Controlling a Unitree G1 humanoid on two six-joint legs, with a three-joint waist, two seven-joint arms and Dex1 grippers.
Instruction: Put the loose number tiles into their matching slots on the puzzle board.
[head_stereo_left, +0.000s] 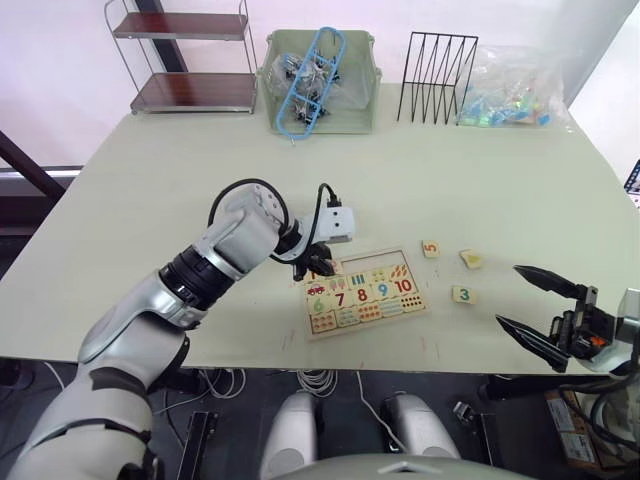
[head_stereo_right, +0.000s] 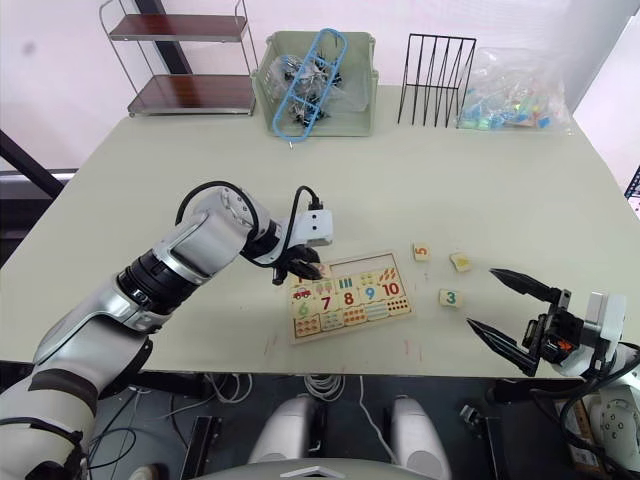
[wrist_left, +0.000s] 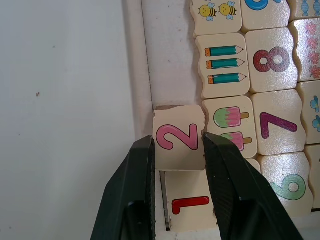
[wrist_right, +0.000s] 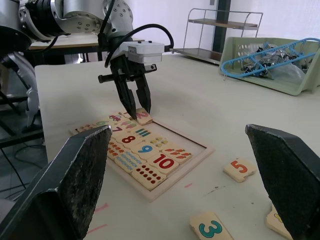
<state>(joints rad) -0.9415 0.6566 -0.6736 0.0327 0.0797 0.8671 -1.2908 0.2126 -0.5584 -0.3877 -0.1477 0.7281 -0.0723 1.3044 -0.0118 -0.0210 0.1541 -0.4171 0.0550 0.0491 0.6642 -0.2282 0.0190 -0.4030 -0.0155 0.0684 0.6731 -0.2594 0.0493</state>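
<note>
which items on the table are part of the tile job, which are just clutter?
Job: puzzle board; 2 tile between left gripper fingers; 1 tile seated; loose 5 tile, 3 tile.
Clutter: green bin, wire rack, shelf, plastic bag.

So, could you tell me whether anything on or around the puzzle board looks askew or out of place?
Yes: the 2 tile, held between the left gripper fingers, sits tilted in its slot on the puzzle board, one edge riding up rather than lying flat beside the 1 tile. Three tiles lie loose on the table, including the 5 and 3.
</note>
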